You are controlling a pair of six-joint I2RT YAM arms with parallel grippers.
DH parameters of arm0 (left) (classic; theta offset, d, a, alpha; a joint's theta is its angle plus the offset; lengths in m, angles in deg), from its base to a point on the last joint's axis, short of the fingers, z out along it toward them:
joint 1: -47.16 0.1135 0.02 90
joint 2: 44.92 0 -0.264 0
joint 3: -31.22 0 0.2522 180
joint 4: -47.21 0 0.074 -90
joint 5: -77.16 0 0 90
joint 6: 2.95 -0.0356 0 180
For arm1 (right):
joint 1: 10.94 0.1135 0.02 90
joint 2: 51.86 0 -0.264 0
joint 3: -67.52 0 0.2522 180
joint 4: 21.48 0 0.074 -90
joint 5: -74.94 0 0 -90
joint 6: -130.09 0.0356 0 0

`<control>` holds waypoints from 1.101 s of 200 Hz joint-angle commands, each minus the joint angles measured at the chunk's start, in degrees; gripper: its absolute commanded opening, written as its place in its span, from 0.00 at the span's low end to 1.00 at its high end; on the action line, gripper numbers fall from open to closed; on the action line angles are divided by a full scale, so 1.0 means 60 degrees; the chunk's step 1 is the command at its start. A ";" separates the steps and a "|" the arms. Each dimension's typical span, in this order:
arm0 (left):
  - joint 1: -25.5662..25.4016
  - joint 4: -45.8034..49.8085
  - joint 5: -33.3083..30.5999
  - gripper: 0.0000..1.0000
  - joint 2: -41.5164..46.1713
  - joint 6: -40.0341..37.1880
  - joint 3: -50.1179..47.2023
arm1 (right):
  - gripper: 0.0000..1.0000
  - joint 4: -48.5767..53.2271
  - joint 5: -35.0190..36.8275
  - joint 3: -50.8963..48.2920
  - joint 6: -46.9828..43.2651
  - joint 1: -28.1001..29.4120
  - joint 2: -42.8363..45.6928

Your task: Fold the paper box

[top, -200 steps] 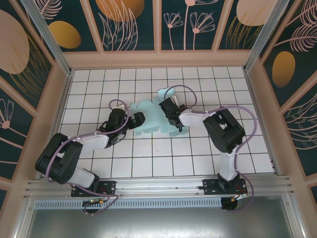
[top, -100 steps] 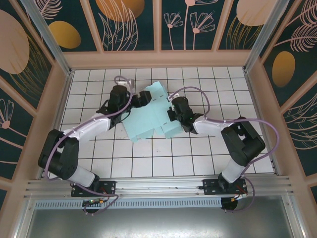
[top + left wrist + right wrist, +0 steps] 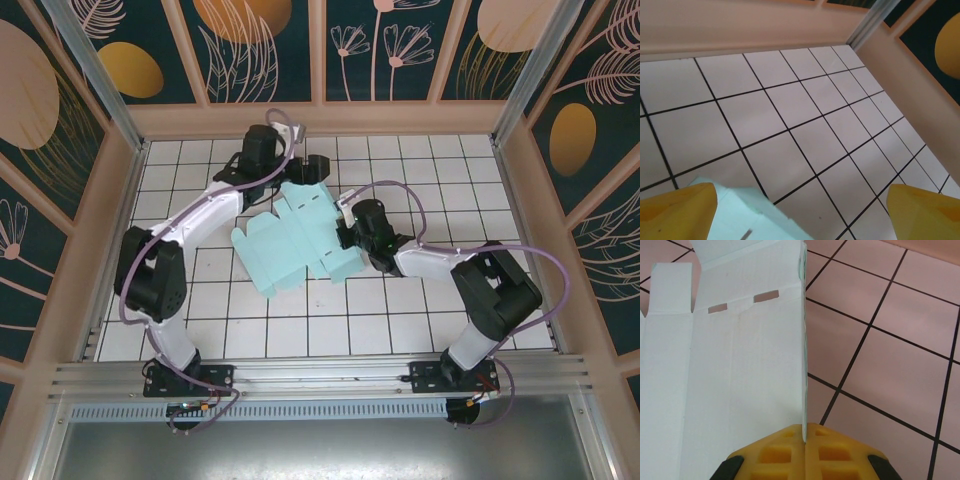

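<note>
The paper box [image 3: 290, 240] is still a flat creased sheet on the bench [image 3: 420, 310]. The right jaws are pressed together on its right edge, pinching the thin card, and the sheet stretches away from them toward the left jaws. The left jaws are spread wide and hold nothing, with one corner of the sheet just beside them. I judge the folding to be at an early step. The next move calls for the left jaws to take a flap and raise it along a crease. Half a second ago the left jaws were at the sheet's far edge. Now they stand off it, and the sheet has turned and lies flatter.
</note>
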 commanded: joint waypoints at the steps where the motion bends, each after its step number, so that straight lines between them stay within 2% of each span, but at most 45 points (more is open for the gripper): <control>1: -0.0040 0.0973 0.0897 0.88 -0.0758 -0.0761 0.1032 | 0.00 -0.0366 -0.0399 -0.0137 -0.0126 0.0002 0.0392; 44: -0.0040 0.1810 0.1722 0.88 -0.1919 -0.0999 0.2334 | 0.00 -0.0251 -0.0282 -0.0189 -0.0242 0.0127 0.0385; 72: -0.0036 0.2933 0.2180 0.88 -0.2621 -0.1544 0.3206 | 0.00 -0.0158 -0.0213 -0.0123 -0.0306 0.0149 0.0385; 181: -0.0040 0.3409 0.2097 0.87 -0.1558 -0.2134 0.2045 | 0.00 0.0289 0.0402 0.0287 -0.0230 0.0136 0.0031; 210: -0.0040 0.3392 0.2193 0.84 -0.1449 -0.1947 0.1820 | 0.00 0.0320 0.0400 0.0357 -0.0223 0.0163 0.0047; 220: -0.0037 0.3385 0.2303 0.80 -0.1531 -0.1790 0.1792 | 0.00 0.0320 0.0422 0.0388 -0.0228 0.0176 0.0026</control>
